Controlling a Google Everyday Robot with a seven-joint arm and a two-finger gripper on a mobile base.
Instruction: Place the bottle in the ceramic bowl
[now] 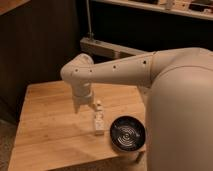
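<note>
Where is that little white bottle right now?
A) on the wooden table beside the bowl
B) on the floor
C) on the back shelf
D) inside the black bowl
A: the bottle is on the table beside the ceramic bowl, with the gripper close above it.

White tool (86, 106) beside cream bottle (99, 123); black bowl (127, 134), concentric rings; tan table (45, 125).
</note>
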